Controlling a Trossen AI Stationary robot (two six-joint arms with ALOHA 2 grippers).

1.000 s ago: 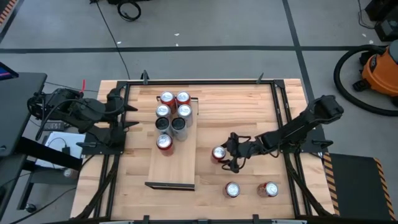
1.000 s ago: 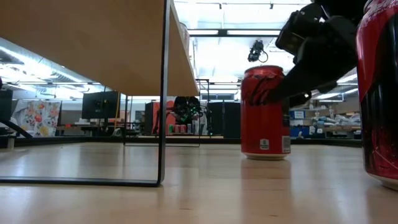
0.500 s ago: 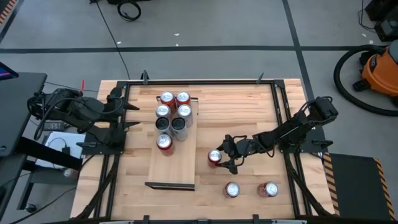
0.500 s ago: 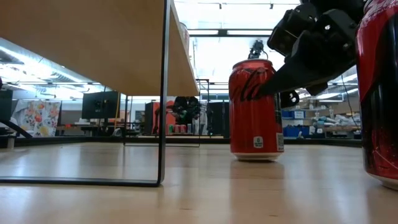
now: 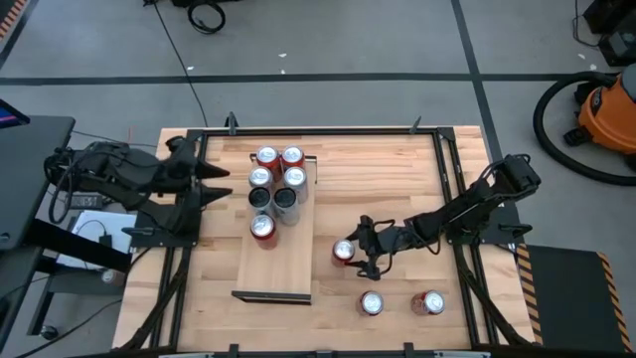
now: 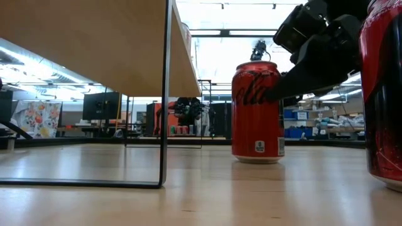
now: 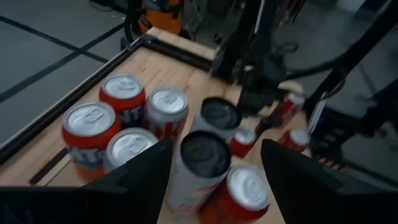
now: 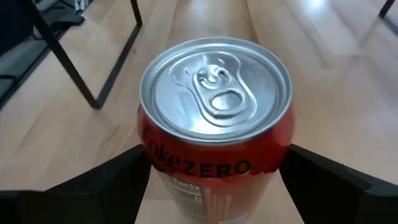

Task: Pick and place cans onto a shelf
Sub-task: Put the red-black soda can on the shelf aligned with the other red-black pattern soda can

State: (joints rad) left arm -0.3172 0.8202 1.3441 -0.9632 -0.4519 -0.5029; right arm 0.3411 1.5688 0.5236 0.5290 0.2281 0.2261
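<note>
A red can [image 5: 343, 251] stands upright on the tabletop, just right of the shelf [image 5: 278, 268], a long light board on dark legs. My right gripper [image 5: 350, 252] reaches in from the table's right and is shut on this can [image 8: 214, 124]. Several red, silver and black cans [image 5: 276, 184] stand on their bases in a cluster on the shelf's far end. My left gripper [image 5: 221, 184] hangs open and holding nothing, above the shelf's far left side. Its wrist view looks down on that cluster [image 7: 186, 143]. My right gripper pinches the red can's side wall [image 8: 155, 158] between its two fingers, one on each side, in the can's upper half [image 6: 267, 94]. The fingers come from the table's right, slanting down. The can stays upright with its base on the tabletop.
Two more cans [image 5: 371, 303] [image 5: 428, 302] stand near the table's front right; one of them fills the right edge of the low view [image 6: 383, 94]. The shelf's near half is bare board, ending in a dark rail [image 5: 271, 295]. A shelf leg [image 6: 166, 94] stands left of the held can.
My right gripper has drawn the red can along the tabletop, toward the table's left and near edges and closer to the shelf. The can has stayed upright on its base. My left gripper has rolled about its own axis and tipped up a little.
</note>
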